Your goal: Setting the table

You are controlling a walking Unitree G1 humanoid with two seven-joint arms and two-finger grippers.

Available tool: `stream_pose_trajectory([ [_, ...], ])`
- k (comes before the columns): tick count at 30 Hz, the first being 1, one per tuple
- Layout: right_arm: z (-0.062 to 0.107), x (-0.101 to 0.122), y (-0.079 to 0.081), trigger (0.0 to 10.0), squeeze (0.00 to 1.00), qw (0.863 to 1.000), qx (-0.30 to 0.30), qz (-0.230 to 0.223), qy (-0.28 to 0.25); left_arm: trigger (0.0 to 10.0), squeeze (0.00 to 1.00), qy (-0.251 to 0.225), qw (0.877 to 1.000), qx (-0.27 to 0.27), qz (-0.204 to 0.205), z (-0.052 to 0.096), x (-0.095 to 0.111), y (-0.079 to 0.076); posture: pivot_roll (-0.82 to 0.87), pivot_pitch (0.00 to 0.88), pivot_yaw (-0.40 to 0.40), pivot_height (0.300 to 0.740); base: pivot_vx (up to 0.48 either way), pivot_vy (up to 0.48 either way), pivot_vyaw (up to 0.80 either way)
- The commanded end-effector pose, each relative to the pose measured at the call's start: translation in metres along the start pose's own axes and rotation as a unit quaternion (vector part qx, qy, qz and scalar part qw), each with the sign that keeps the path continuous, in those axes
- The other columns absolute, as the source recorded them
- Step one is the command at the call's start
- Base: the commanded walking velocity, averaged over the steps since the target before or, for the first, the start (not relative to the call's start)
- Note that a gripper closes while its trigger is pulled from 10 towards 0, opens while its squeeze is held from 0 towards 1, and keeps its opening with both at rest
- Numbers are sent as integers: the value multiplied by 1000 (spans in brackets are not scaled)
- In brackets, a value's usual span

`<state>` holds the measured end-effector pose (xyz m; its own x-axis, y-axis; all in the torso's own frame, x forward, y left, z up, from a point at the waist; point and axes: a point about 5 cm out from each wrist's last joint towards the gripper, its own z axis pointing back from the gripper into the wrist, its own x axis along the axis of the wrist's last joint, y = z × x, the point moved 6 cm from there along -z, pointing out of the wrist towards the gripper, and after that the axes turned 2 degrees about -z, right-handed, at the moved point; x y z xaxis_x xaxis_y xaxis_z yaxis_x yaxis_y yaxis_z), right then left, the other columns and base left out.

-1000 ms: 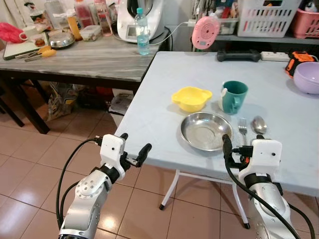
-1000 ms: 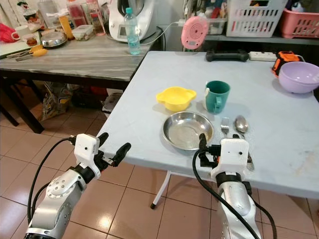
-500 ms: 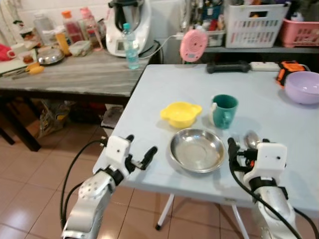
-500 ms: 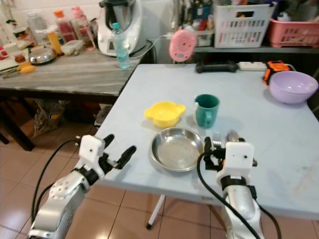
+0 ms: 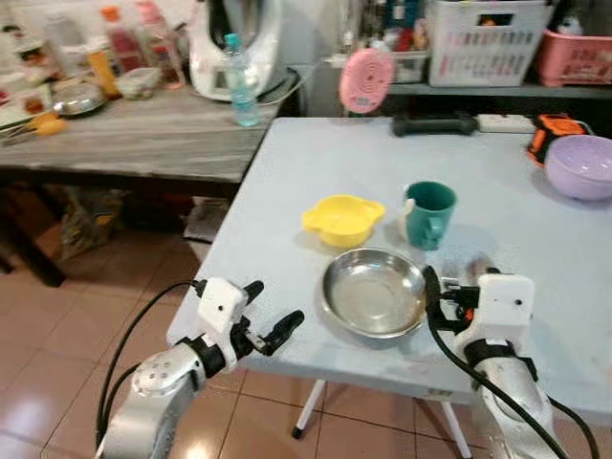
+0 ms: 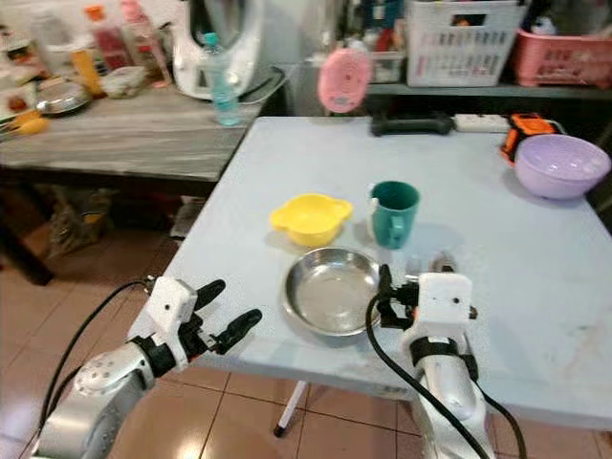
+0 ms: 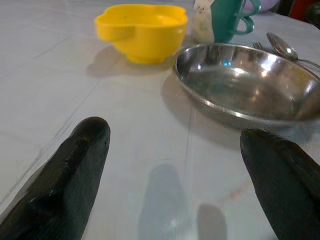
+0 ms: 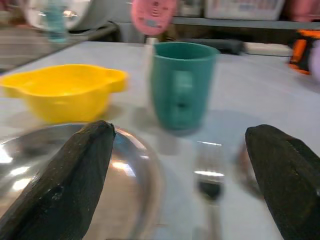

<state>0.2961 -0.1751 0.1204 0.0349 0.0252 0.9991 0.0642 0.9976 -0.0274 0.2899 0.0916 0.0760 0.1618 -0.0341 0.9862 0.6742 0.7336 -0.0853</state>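
Observation:
On the light grey table (image 5: 316,163) a steel plate (image 5: 373,292) lies near the front edge. Behind it are a yellow bowl (image 5: 342,218) and a green mug (image 5: 427,213). A fork (image 8: 210,181) and a spoon (image 7: 282,46) lie right of the plate, partly hidden behind my right wrist. My right gripper (image 5: 449,292) hovers open low over the plate's right rim and the fork. My left gripper (image 5: 274,302) is open and holds nothing. It sits at the table's front left edge, pointing at the plate (image 7: 250,82).
A purple bowl (image 5: 579,164), an orange tool (image 5: 553,134) and a black handle (image 5: 430,124) lie at the table's far side. A wooden side table (image 5: 143,143) with a water bottle (image 5: 239,69) and jars stands to the left. Tiled floor lies below.
The whole view has shifted as I step nearer to the table. Both grippers stay open. My left gripper now reaches the table's front edge. The dishes have not moved.

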Motion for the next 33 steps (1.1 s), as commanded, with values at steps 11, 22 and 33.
stream_pose_trajectory([
  [11,-13,-7,7,10000,0,999,5,-25,40,10000,0,-11,998,-58,-5,6,23,-13,-172,15,59,740,0,0,0],
  [22,-28,-19,15,10000,0,995,-6,-41,95,10000,0,-31,997,-69,-7,1,39,-19,-169,6,49,740,0,0,0],
  [33,-38,-29,21,10000,0,984,-9,-95,149,10000,0,-24,998,-64,-1,4,32,-18,-162,9,48,740,0,0,0],
])
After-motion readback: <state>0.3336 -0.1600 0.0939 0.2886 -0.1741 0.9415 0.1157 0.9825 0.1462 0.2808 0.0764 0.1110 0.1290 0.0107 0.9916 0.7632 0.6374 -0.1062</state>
